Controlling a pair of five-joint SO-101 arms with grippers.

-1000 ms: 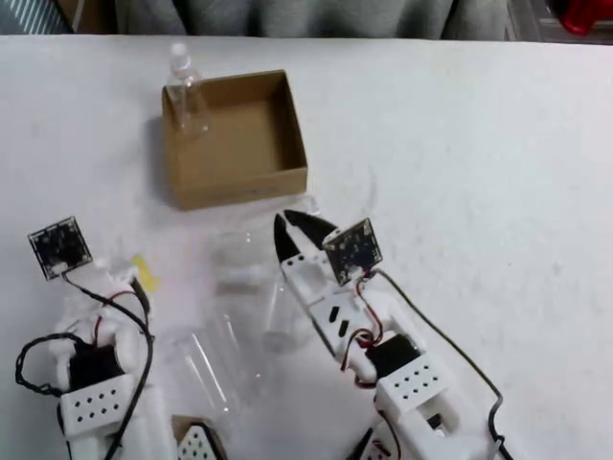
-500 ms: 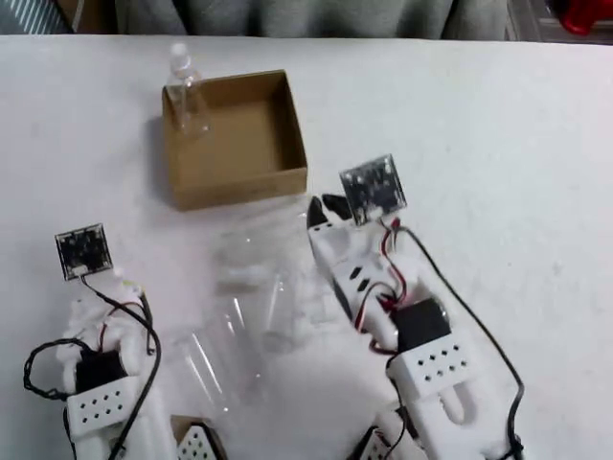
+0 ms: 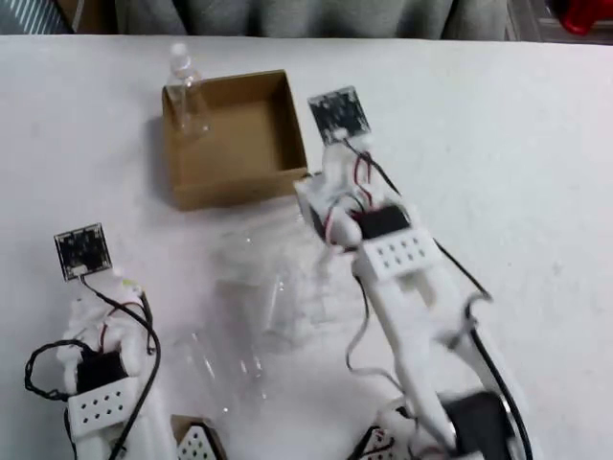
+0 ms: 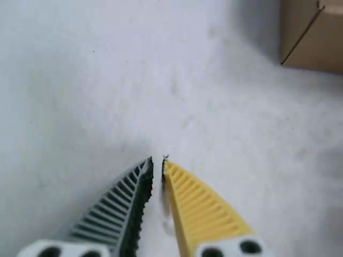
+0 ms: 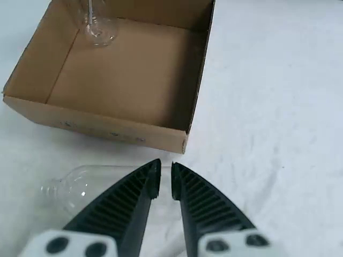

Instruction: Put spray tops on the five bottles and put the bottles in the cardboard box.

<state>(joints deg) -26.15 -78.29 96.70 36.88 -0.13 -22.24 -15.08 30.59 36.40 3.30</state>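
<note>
Hovering right tool (image 5: 165,180), jaws together, over capless bottle (image 5: 75,187) beside cardboard box (image 5: 107,126).

My right gripper (image 5: 165,182): ribbed matt black plastic. Ahead of it, cardboard box (image 5: 123,85), matt brown; bottle (image 5: 75,187) beside tips, clear glossy plastic. Beneath, table (image 5: 268,107) white, matt, perhaps cloth.

A white table (image 3: 498,125) stretches across the scene, its matte surface faintly mottled with soft grey smudges. Beyond its far edge runs a band of grey material (image 3: 316,14). Past the far right corner, part of a red object (image 3: 586,13) shows; past the far left corner, a striped grey-blue surface (image 3: 24,14).
</note>
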